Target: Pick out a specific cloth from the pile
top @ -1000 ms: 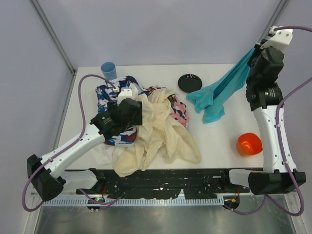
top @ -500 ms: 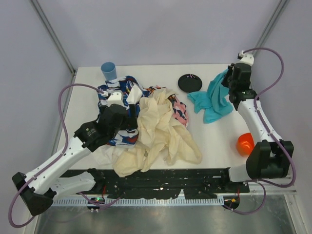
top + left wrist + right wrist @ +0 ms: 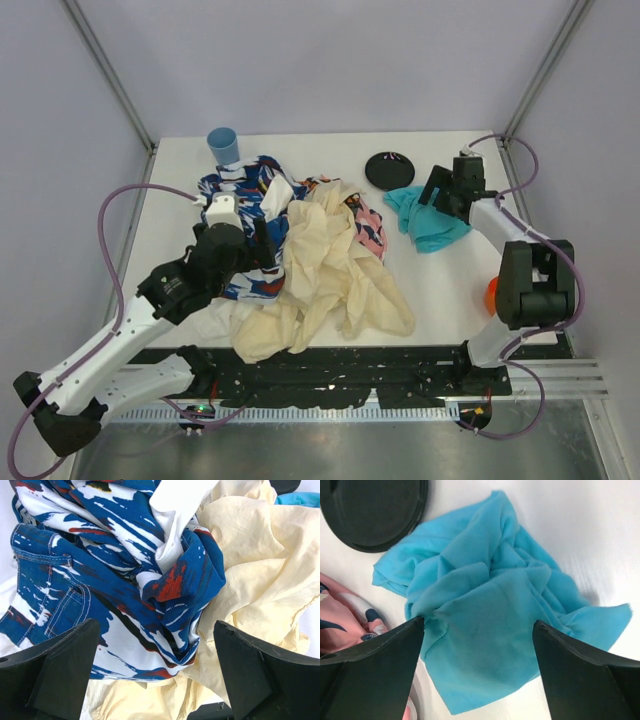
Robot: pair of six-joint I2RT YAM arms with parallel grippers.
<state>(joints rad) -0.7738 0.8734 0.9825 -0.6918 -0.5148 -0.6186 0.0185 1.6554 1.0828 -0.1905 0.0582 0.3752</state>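
Note:
The teal cloth (image 3: 428,220) lies crumpled on the white table, to the right of the pile (image 3: 310,255) and apart from it. My right gripper (image 3: 440,195) hangs low over the cloth (image 3: 490,605), jaws wide open, with the fabric loose beneath them and nothing gripped (image 3: 477,630). The pile is a heap of cream-beige, blue-white-red and pink-patterned fabrics. My left gripper (image 3: 262,232) stands open over the pile's left side (image 3: 157,630), above the blue-white-red cloth (image 3: 115,575) and cream cloth (image 3: 250,555).
A black round lid (image 3: 389,170) lies just behind the teal cloth. A blue cup (image 3: 223,145) stands at the back left. An orange cup (image 3: 491,292) shows partly behind the right arm. The right arm reaches from the table's near right edge.
The right gripper came down from high at the back right to the table, then opened and let the teal cloth go; it now lies in a heap. The left arm shifted slightly left.

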